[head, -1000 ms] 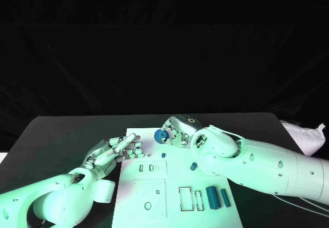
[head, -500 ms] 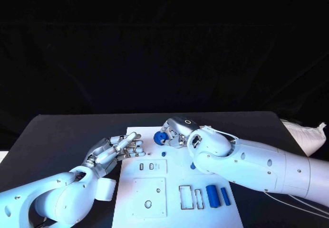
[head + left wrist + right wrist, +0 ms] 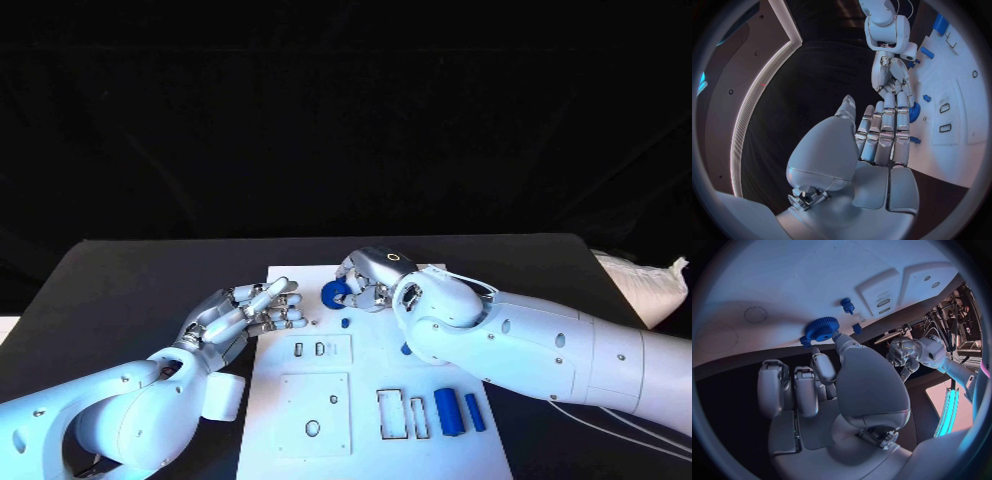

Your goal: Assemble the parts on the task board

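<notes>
At the far end of the white task board [image 3: 310, 375], the right hand [image 3: 378, 275] holds a blue gear [image 3: 336, 291] pinched between its fingers [image 3: 837, 338], the wheel just inside the board's top edge. The wrist view shows the gear [image 3: 822, 328] gripped at its rim, so the hold looks slight rather than deep. The left hand [image 3: 245, 315] hovers at the board's left edge with nothing in it, its fingers [image 3: 882, 132] held straight and close together, pointing across toward the gear.

Other parts wait on the board: a small blue peg [image 3: 345, 323] just below the gear, another small blue piece [image 3: 407, 349] partly hidden by the right forearm, and two blue bars [image 3: 459, 411] lying side by side near the lower right, beside a pair of open rectangular slots [image 3: 401, 413]. The black surface [image 3: 130, 285] carries the board.

The chief risk, as it appears, is the gear slipping or tilting out of that rim pinch as it is lowered. If it comes down askew it would probably jam or drop and roll off the board. The left fingers sit close to the peg and could knock it if they reach in. The right forearm also covers part of the board and might sweep the piece under it.
</notes>
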`<act>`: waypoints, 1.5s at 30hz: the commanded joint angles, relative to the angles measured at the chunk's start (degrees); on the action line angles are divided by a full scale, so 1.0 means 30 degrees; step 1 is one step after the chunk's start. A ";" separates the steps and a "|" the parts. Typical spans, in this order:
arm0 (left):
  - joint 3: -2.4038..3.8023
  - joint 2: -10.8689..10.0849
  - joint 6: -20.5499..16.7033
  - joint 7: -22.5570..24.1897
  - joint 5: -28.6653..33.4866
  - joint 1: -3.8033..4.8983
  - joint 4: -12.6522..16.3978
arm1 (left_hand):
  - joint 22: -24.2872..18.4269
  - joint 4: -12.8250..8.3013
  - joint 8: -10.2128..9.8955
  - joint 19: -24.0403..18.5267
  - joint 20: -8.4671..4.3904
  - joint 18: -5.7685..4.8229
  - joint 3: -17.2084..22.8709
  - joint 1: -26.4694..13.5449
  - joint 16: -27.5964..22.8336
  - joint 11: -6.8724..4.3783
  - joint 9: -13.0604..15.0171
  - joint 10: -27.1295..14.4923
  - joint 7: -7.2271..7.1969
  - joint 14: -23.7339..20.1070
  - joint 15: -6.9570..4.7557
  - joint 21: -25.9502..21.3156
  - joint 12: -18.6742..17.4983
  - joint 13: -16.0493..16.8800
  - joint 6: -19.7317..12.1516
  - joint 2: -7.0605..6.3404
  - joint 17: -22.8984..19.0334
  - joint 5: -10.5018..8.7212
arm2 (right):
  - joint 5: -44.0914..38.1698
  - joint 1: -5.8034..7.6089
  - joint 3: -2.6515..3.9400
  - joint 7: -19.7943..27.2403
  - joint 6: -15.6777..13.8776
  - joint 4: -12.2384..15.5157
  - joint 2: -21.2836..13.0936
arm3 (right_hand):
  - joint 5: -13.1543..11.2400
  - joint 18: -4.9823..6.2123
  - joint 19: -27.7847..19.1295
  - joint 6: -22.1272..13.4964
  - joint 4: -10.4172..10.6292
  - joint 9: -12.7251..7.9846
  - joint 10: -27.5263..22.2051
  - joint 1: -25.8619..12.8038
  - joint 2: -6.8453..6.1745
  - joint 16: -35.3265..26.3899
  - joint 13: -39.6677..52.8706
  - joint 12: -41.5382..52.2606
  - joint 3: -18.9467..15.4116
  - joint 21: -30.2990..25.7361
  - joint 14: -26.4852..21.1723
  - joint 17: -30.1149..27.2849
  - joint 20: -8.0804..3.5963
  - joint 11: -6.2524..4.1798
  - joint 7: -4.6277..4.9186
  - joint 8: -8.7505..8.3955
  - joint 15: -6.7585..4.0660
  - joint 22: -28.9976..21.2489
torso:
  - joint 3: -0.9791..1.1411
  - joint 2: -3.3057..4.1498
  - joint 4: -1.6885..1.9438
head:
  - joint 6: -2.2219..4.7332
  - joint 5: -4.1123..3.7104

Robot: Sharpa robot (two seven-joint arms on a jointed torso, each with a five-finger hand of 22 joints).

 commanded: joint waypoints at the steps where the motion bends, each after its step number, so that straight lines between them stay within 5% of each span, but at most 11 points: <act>1: 0.0013 0.0029 0.0377 0.0071 0.0017 0.0016 0.0017 | -0.0029 -0.0116 -0.0079 0.0144 -0.0036 0.0224 -0.0011 0.0120 -0.0085 0.0025 -0.0025 0.0163 0.0012 0.0123 0.0006 0.0015 -0.0104 -0.0016 0.0118 -0.0001 0.0025 0.0040 | 0.0099 -0.0004 -0.0010 0.0379 0.0347 -0.0020 0.0026 | -0.0054 -0.0240 0.0017 -0.0116 0.0196 -0.0007 -0.0084 -0.0196 0.0018 0.0112 0.0006 -0.0098 -0.0345 -0.0041 0.1680 0.3515 0.0135 0.0047 0.0008 0.0024 0.0153 0.0000 | -0.0004 0.0005 -0.0002 | -0.0002 -0.0018; 12: 0.0013 0.0032 0.0377 0.0067 0.0018 0.0016 -0.0001 | -0.0029 -0.0116 -0.0079 0.0144 -0.0036 0.0224 -0.0011 0.0120 -0.0085 0.0025 -0.0025 0.0163 0.0012 0.0123 0.0006 0.0015 -0.0104 -0.0016 0.0118 -0.0001 0.0025 0.0040 | 0.0712 0.0001 -0.0022 0.0172 0.0766 -0.0034 -0.0036 | 0.0910 -0.0263 0.0109 0.0565 0.1225 0.0084 0.0148 -0.1067 0.0806 0.0192 0.0461 0.0483 -0.0932 0.0017 0.1725 0.3732 0.0156 0.0014 -0.0067 0.0145 0.0143 0.0152 | -0.0008 0.0004 0.0018 | 0.0015 -0.0027; 19: 0.0011 0.0013 0.0379 0.0069 0.0018 0.0015 -0.0049 | -0.0029 -0.0116 -0.0079 0.0144 -0.0036 0.0224 -0.0011 0.0120 -0.0085 0.0025 -0.0025 0.0163 0.0012 0.0123 0.0006 0.0015 -0.0104 -0.0016 0.0118 -0.0001 0.0025 0.0040 | 0.2670 -0.0001 0.0043 0.1907 -0.2442 0.0667 -0.1170 | 0.1566 -0.0248 0.0068 0.0709 0.0784 0.0060 0.0269 -0.0380 0.0905 0.0164 0.0788 0.0891 -0.0839 -0.0011 0.1708 0.3660 0.0107 -0.0049 -0.0111 0.0081 0.0088 0.0097 | 0.0023 -0.0018 -0.0016 | 0.0091 0.0008; 22: 0.0011 -0.0021 0.0376 0.0073 0.0018 0.0015 -0.0055 | -0.0029 -0.0116 -0.0079 0.0144 -0.0036 0.0224 -0.0011 0.0120 -0.0085 0.0025 -0.0025 0.0163 0.0012 0.0123 0.0006 0.0015 -0.0104 -0.0016 0.0118 -0.0001 0.0025 0.0040 | 0.4596 0.0028 0.0143 0.3547 -0.3045 0.1262 -0.2219 | 0.1477 -0.0237 0.0022 0.0616 0.0338 0.0030 0.0244 0.0303 0.0830 0.0143 0.0854 0.0939 -0.0692 -0.0046 0.1696 0.3616 0.0100 -0.0038 -0.0080 0.0050 0.0091 0.0042 | 0.0017 -0.0050 -0.0081 | 0.0119 0.0004; 26: 0.0007 -0.0025 0.0392 0.0082 0.0018 0.0010 -0.0122 | -0.0029 -0.0116 -0.0079 0.0144 -0.0036 0.0224 -0.0011 0.0120 -0.0085 0.0025 -0.0025 0.0163 0.0012 0.0123 0.0006 0.0015 -0.0104 -0.0016 0.0118 -0.0001 0.0025 0.0040 | 0.7955 0.0176 0.0226 0.6081 -0.2171 0.2016 -0.4086 | 0.1222 -0.0229 -0.0014 0.0583 -0.0477 0.0017 0.0185 0.1381 0.0756 0.0170 0.0904 0.0946 -0.0416 -0.0074 0.1712 0.3700 0.0097 -0.0027 -0.0037 0.0051 0.0093 0.0010 | 0.0038 -0.0188 -0.0226 | 0.0140 -0.0041; 31: 0.0000 0.0094 0.0430 0.0099 0.0018 -0.0002 -0.0287 | -0.0035 -0.0145 -0.0100 0.0148 -0.0037 0.0223 -0.0015 0.0136 -0.0106 0.0027 -0.0025 0.0162 0.0012 0.0129 0.0006 0.0011 -0.0131 -0.0018 0.0119 0.0006 0.0044 0.0039 | 0.9890 0.0240 0.0253 0.7989 -0.0548 0.2206 -0.5921 | 0.1065 -0.0228 -0.0032 0.0658 -0.1152 0.0025 0.0169 0.2058 0.0507 0.0218 0.1018 0.1070 -0.0331 -0.0086 0.1739 0.3832 0.0111 -0.0010 -0.0009 0.0081 0.0115 0.0007 | 0.0147 -0.0401 -0.0439 | 0.0173 -0.0154; 35: -0.0010 0.0244 0.0486 0.0131 0.0018 -0.0030 -0.0423 | -0.0037 -0.0156 -0.0105 0.0149 -0.0038 0.0223 -0.0013 0.0145 -0.0111 0.0026 -0.0025 0.0162 0.0010 0.0130 0.0006 0.0010 -0.0137 -0.0019 0.0119 0.0009 0.0048 0.0040 | 1.0699 0.0201 0.0260 0.8960 0.0128 0.2029 -0.7273 | 0.0934 -0.0223 -0.0056 0.0642 -0.1401 0.0017 0.0126 0.2256 0.0352 0.0236 0.1006 0.1026 -0.0371 -0.0099 0.1748 0.3882 0.0123 -0.0001 -0.0002 0.0067 0.0127 -0.0013 | 0.0292 -0.0474 -0.0417 | 0.0273 -0.0514; 45: -0.0047 0.0444 0.0530 0.0176 0.0018 -0.0109 -0.0727 | -0.0038 -0.0164 -0.0108 0.0150 -0.0038 0.0223 -0.0012 0.0153 -0.0114 0.0026 -0.0025 0.0161 0.0010 0.0131 0.0006 0.0009 -0.0141 -0.0019 0.0119 0.0010 0.0051 0.0039 | 1.0706 0.0149 0.0259 0.9563 0.0323 0.0451 -0.8420 | 0.0918 -0.0225 -0.0053 0.0608 -0.1656 0.0009 0.0127 0.2476 0.0259 0.0286 0.1045 0.1071 -0.0381 -0.0093 0.1776 0.4015 0.0132 0.0004 0.0005 0.0056 0.0134 0.0005 | 0.0487 -0.0598 -0.0438 | 0.0165 -0.0676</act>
